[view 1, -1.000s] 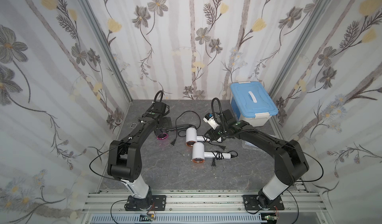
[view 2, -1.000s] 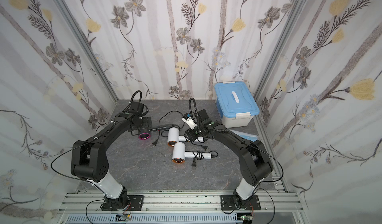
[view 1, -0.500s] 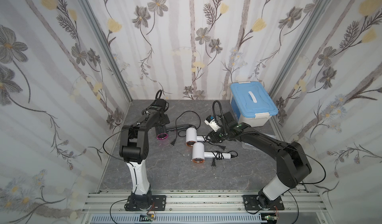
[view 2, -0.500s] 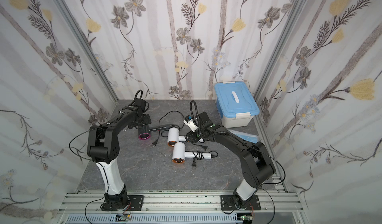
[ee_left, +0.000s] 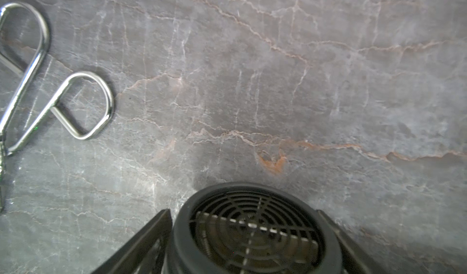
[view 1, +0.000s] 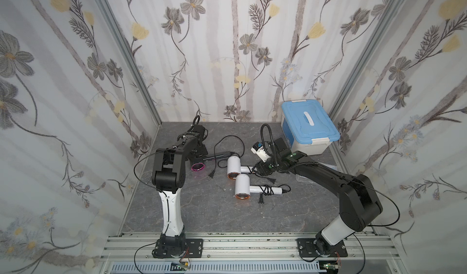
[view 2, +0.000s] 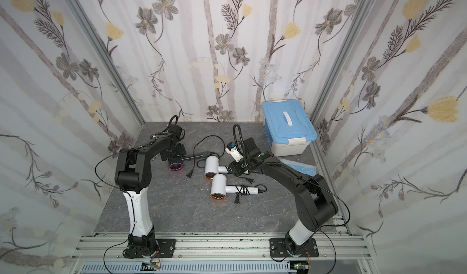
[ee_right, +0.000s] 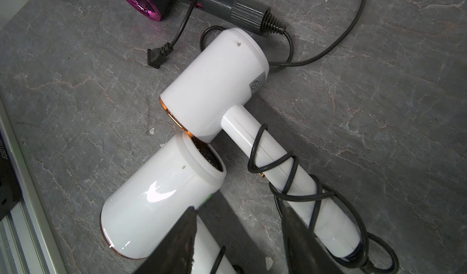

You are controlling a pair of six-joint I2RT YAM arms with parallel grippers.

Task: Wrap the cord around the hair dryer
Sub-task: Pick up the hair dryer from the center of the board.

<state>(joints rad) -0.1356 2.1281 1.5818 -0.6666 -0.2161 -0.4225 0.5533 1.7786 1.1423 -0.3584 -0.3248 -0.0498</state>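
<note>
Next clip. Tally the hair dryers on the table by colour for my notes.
White: 2, the far white hair dryer and the near white hair dryer
Dark grey with a pink nozzle ring: 1, the dark grey hair dryer
Total: 3

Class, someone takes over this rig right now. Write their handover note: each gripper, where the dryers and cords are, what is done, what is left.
Left gripper: still open, closing around the rear body of the black hair dryer.
Right gripper: open, over the handle of the far white hair dryer, nothing visibly clamped.
Things: the black dryer's cord lies loose on the table; the near white hair dryer lies beside the far one.
Done: both white dryers have cords wound round their handles.
Left: wind the loose cord around the black hair dryer.
</note>
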